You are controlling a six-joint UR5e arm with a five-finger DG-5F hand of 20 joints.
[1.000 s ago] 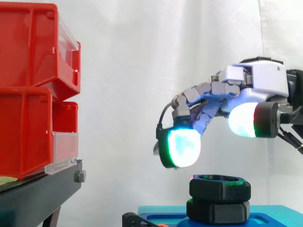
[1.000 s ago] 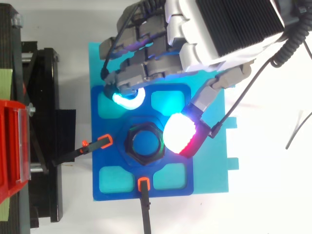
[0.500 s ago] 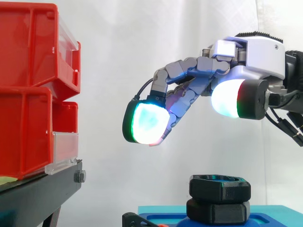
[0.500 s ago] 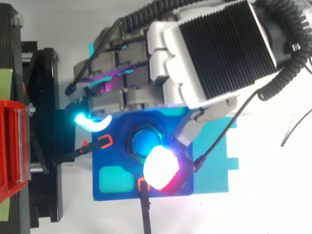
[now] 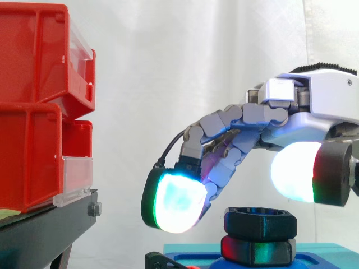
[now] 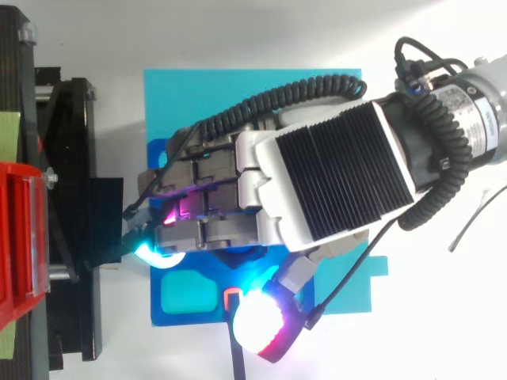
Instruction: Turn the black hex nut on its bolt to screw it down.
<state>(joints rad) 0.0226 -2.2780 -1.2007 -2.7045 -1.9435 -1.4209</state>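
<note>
The black hex nut [image 5: 261, 222] sits on top of a second black hex piece [image 5: 258, 250] on the blue fixture [image 5: 314, 251]. My hand [image 5: 314, 106] hangs over it from the right with its fingers loosely curved downward. One glowing fingertip [image 5: 174, 204] is level with the nut on its left, a small gap away. The thumb pad [image 5: 294, 178] hovers just above the nut's right side. Nothing is held. From above, the hand [image 6: 317, 182] hides the nut, and the thumb pad [image 6: 260, 326] glows at the front edge of the blue fixture [image 6: 198, 95].
Red bins [image 5: 33, 101] stand stacked on a black stand [image 5: 45, 230] to the left. In the top view the stand [image 6: 71, 198] lies left of the fixture, and an orange-tipped black clamp [image 6: 232, 299] reaches in at the fixture's front edge.
The hand has come down and shifted over the nut. Its fingertip has dropped from well above to beside the nut, and the thumb pad now sits lower and further right.
</note>
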